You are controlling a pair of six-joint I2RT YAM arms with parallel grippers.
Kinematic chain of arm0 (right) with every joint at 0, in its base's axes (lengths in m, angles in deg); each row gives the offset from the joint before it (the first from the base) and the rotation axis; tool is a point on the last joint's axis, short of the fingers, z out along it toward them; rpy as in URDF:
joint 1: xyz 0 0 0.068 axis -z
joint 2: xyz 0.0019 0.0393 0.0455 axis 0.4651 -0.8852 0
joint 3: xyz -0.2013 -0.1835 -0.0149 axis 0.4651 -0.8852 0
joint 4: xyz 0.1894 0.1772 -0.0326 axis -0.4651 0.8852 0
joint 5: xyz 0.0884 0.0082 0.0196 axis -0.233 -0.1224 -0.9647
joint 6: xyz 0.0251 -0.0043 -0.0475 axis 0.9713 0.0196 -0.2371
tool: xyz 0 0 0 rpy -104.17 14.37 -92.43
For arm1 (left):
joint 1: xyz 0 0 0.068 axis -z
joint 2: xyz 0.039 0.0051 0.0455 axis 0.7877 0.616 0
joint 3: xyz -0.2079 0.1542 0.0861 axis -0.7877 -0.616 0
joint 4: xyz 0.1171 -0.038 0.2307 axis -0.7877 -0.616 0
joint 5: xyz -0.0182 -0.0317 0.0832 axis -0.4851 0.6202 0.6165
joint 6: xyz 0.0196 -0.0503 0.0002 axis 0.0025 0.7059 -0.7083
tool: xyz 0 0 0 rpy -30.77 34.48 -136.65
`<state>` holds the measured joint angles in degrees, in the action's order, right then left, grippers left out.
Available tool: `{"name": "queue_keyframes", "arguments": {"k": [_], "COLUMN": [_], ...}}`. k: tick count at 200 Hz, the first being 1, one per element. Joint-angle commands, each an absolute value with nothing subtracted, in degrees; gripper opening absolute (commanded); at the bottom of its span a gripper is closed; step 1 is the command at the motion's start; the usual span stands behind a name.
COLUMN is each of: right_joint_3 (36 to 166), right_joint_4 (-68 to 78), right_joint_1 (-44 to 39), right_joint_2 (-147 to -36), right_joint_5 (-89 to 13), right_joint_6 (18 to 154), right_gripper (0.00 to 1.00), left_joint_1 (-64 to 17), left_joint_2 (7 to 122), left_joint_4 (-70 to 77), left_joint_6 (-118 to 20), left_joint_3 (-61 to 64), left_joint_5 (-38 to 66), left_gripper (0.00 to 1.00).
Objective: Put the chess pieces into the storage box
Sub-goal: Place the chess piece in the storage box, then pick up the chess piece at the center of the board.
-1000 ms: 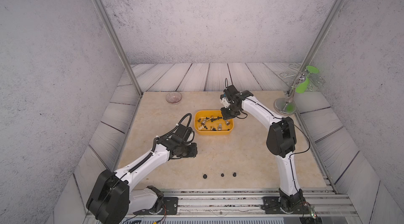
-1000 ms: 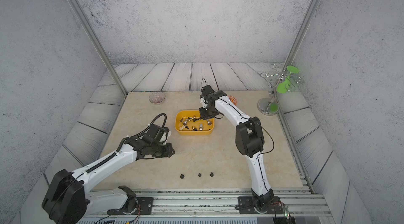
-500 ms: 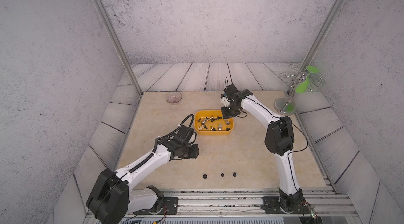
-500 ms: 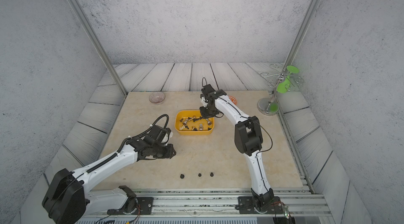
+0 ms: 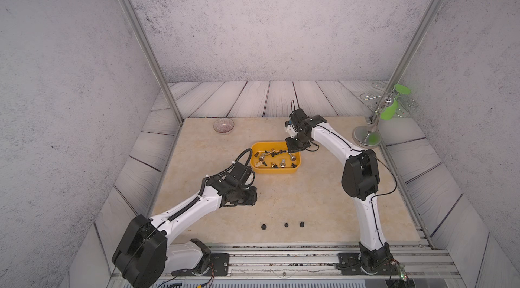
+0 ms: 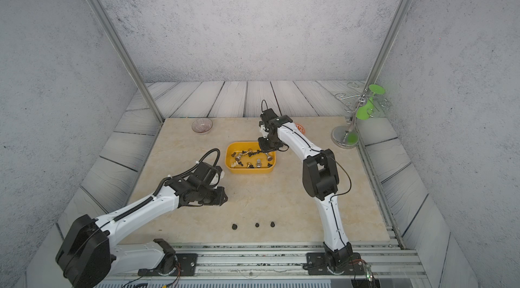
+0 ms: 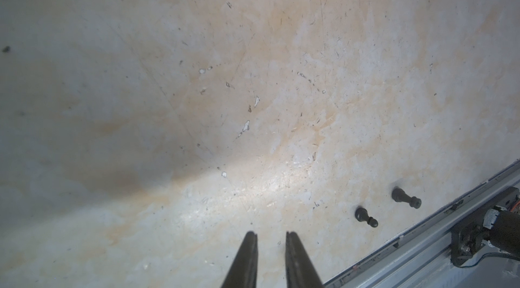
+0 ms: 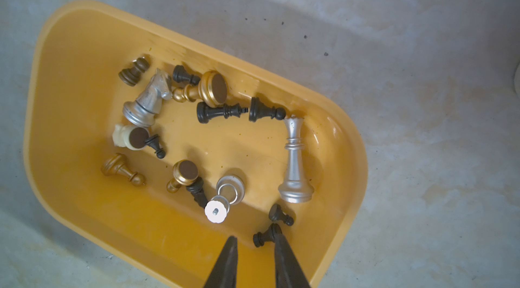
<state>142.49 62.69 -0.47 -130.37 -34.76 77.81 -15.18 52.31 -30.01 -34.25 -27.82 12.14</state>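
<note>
Three loose chess pieces (image 5: 286, 225): standing, well apart from storage box (image 5: 274, 171); left gripper (image 7: 267, 234) nearer, jaws parted, empty; right gripper (image 8: 254, 240) over box, released.

**Box mid-bench, three pieces out front**

The storage box (image 5: 274, 171) sits near the middle of the bench (image 5: 323, 202). Most of the chess pieces (image 5: 271, 157) lie scattered inside it. Three stray pieces (image 5: 286, 225) sit in a row on the bench, well in front of the box and close to the front edge.

A small bowl (image 5: 223, 125) is off at the rear left corner. A second bowl (image 6: 300, 127) lies behind and to the right of the box, partly hidden by the right arm (image 6: 295, 139). A stand (image 5: 365, 137) occupies the rear right edge.

The right end effector (image 8: 254, 240) hangs over the box's right rear corner. The left end effector (image 7: 268, 234) hangs over bare bench, in front of the box and to its left, behind the stray row.
</note>
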Motion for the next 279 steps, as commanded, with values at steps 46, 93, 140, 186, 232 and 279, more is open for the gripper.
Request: {"name": "queue_keyframes", "arguments": {"k": [46,93,140,186,232,279], "right_joint_3": [132.17,118.96,107.78,97.89,89.38,84.20], "right_joint_4": [60.43,55.87,53.89,51.96,49.88,47.57], "right_joint_1": [-0.20,-0.18,-0.18,-0.18,-0.20,-0.23], "right_joint_2": [-117.39,-108.75,-100.72,-93.82,-88.62,-86.22], "right_joint_5": [-35.85,-36.64,-36.20,-36.24,-35.30,-35.50], "right_joint_6": [78.45,79.60,80.86,83.30,85.60,87.73], "right_gripper": [0.26,0.26,0.26,0.27,0.27,0.27], "left_joint_1": [-13.01,-10.78,-7.79,-5.68,-3.88,-1.12], "left_joint_2": [52.26,52.32,53.05,53.05,53.73,55.14], "left_joint_4": [-33.31,-35.77,-37.34,-37.86,-38.15,-38.48], "left_joint_6": [-34.07,-34.89,-34.76,-34.28,-34.80,-34.73], "left_joint_3": [-26.52,-25.70,-25.50,-25.28,-24.81,-24.15], "left_joint_5": [14.10,14.73,15.55,17.69,17.81,18.43], "left_gripper": [0.23,0.23,0.23,0.23,0.23,0.23]}}
